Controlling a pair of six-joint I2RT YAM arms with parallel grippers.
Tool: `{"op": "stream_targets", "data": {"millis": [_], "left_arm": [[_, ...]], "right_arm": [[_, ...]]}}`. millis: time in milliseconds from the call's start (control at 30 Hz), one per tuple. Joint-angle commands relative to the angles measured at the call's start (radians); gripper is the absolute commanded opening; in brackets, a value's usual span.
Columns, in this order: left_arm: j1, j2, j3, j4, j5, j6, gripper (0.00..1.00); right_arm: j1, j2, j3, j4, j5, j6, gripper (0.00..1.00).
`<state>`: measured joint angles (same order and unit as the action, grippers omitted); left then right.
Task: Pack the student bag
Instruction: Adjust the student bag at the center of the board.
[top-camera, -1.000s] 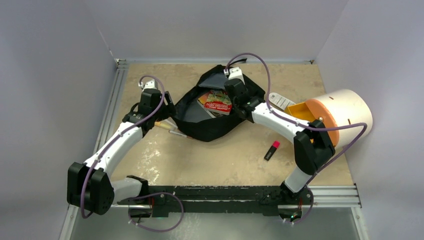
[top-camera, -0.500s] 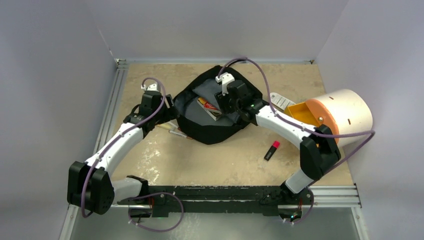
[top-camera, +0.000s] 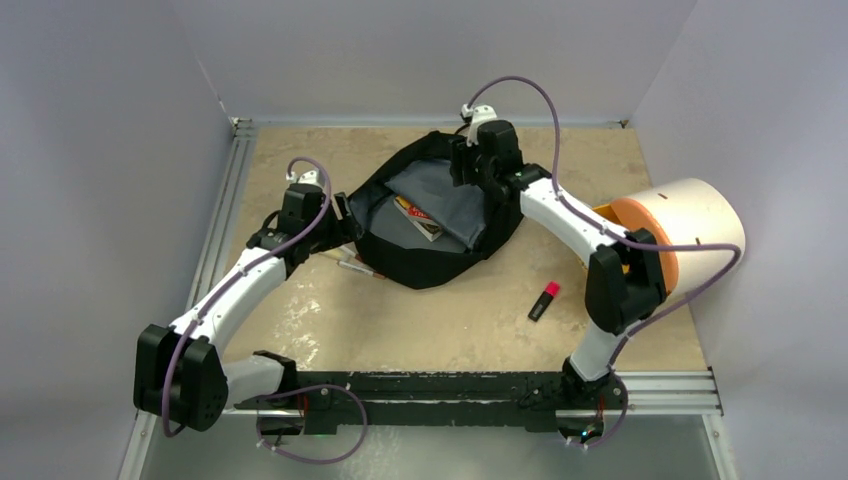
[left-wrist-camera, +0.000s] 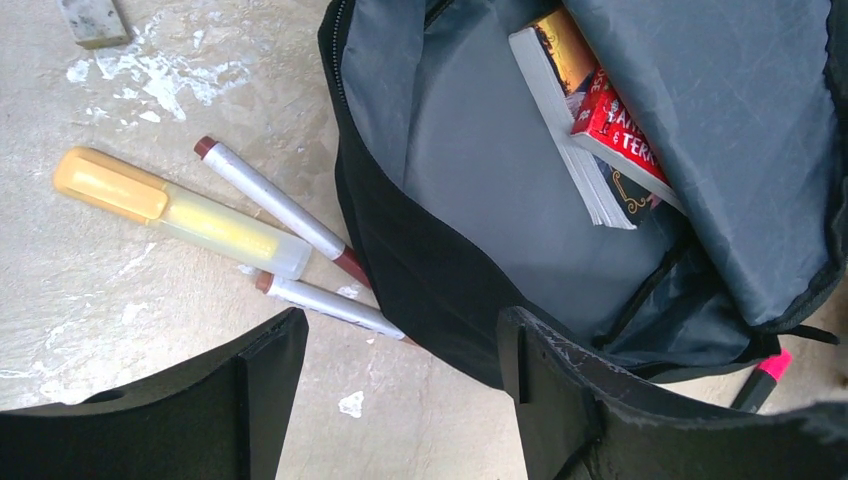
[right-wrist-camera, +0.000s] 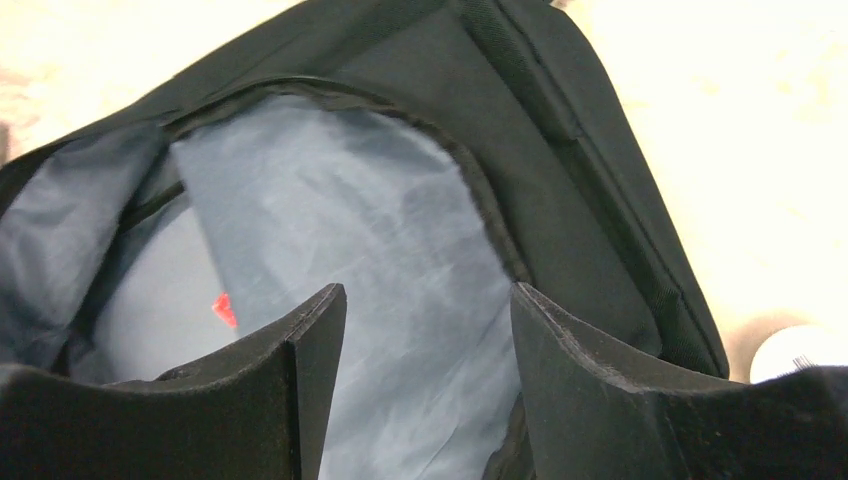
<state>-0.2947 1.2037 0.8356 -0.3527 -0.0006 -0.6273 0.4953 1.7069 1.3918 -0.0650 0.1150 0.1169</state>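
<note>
Spanning the whole work area, the beige bench (top-camera: 400, 320) carries everything here. The student bag (top-camera: 420, 268) lies on it a little behind the middle, its mouth gaping so that the grey lining shows. At the right edge a cream-and-orange cylinder (top-camera: 690, 215) lies on its side, well apart from the bag.

The right pincer (right-wrist-camera: 428, 300) hovers over the far rim of the bag, jaws spread wide with only lining showing between them; it grips nothing. The left pincer (left-wrist-camera: 400, 330) sits at the bag's left side, jaws also wide and holding nothing, the black rim just beyond its fingers.

Inside the bag a book (left-wrist-camera: 585, 150) with a red-and-yellow cover leans half under a fold of lining. Outside, against the bag's left wall, lie a yellow highlighter (left-wrist-camera: 170, 210) and two silver pens (left-wrist-camera: 275, 210), one partly tucked under the fabric. A pink-capped marker (top-camera: 545, 300) rests alone to the bag's right.
</note>
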Motion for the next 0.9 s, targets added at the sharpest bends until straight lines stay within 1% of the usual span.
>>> {"op": "stream_targets", "data": {"millis": [0,133,300,467,767,867], "left_arm": [[0.005,-0.035,-0.008,0.034,0.030,-0.005,0.69],[0.005,-0.041,-0.014,0.031,0.038,-0.005,0.69],[0.005,-0.043,-0.018,0.027,0.046,-0.005,0.69],[0.005,-0.048,-0.021,0.024,0.053,-0.006,0.69],[0.005,-0.063,-0.025,0.009,0.052,-0.003,0.68],[0.005,-0.070,-0.033,0.010,0.050,-0.003,0.68]], "right_arm": [[-0.065,0.084,0.097,-0.001,-0.157,-0.006,0.64],[-0.102,0.161,0.169,-0.023,-0.211,-0.023,0.66],[-0.127,0.231,0.231,-0.034,-0.251,-0.054,0.66],[-0.138,0.275,0.256,-0.022,-0.295,-0.073,0.65],[-0.144,0.369,0.334,-0.043,-0.329,-0.098,0.63],[-0.143,0.384,0.348,-0.054,-0.343,-0.103,0.59]]}}
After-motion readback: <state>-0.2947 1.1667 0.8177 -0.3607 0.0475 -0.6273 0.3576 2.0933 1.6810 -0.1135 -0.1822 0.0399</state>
